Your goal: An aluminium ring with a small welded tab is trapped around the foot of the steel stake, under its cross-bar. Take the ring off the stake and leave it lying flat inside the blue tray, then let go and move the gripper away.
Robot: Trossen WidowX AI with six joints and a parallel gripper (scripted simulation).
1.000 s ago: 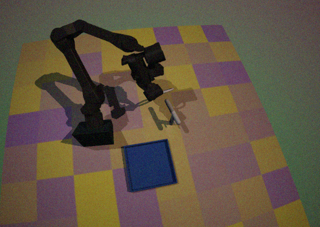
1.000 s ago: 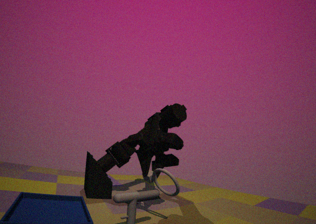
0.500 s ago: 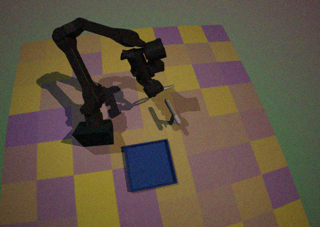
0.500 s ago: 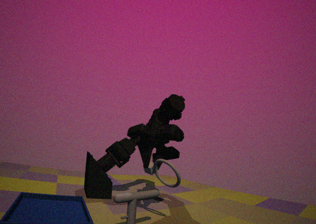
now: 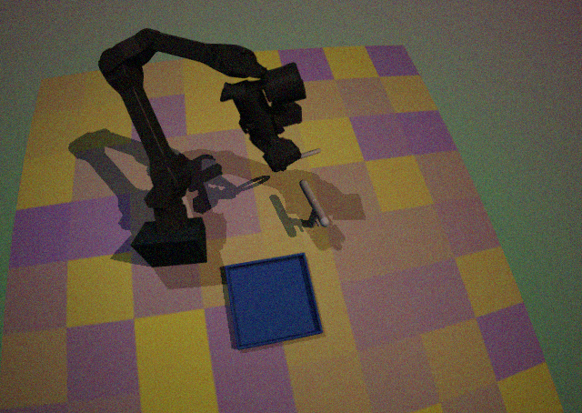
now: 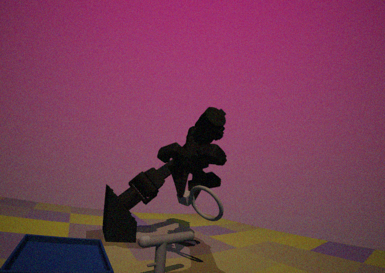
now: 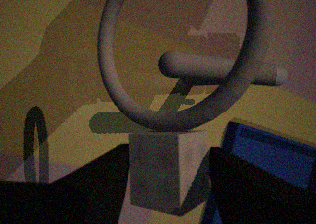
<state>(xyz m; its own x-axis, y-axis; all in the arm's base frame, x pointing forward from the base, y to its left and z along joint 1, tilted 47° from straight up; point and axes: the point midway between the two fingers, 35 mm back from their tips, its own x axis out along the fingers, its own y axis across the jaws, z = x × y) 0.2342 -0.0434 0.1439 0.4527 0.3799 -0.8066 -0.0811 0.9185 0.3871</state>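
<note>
The gripper (image 5: pixel 281 167) (image 6: pixel 186 198) (image 7: pixel 169 155) had its fingers clamped on the welded tab (image 6: pixel 184 198) (image 7: pixel 154 172), carrying the tilted aluminium ring (image 5: pixel 310 153) (image 6: pixel 221 208) (image 7: pixel 106 51) free above the steel stake (image 5: pixel 314 203) (image 6: pixel 160 254) (image 7: pixel 197 67); next came levelling it and moving near, over the blue tray (image 5: pixel 275 300) (image 6: pixel 62 254) (image 7: pixel 272 157)

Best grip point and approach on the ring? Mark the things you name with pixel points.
Grip the ring (image 5: pixel 310 153) (image 6: pixel 222 208) (image 7: pixel 106 51) by its welded tab (image 6: pixel 185 198) (image 7: pixel 154 172), fingers on two opposite side faces, coming from the tab's outer end. The tab is blocky and flat-sided; the hoop is thin and round, so likely to roll. The gripper (image 6: pixel 185 198) (image 7: pixel 169 155) already holds it so.

Open air separates the raised ring (image 5: pixel 310 153) (image 6: pixel 221 205) (image 7: pixel 105 48) from the stake's cross-bar (image 5: pixel 314 203) (image 6: pixel 166 238) (image 7: pixel 207 68) below.
</note>
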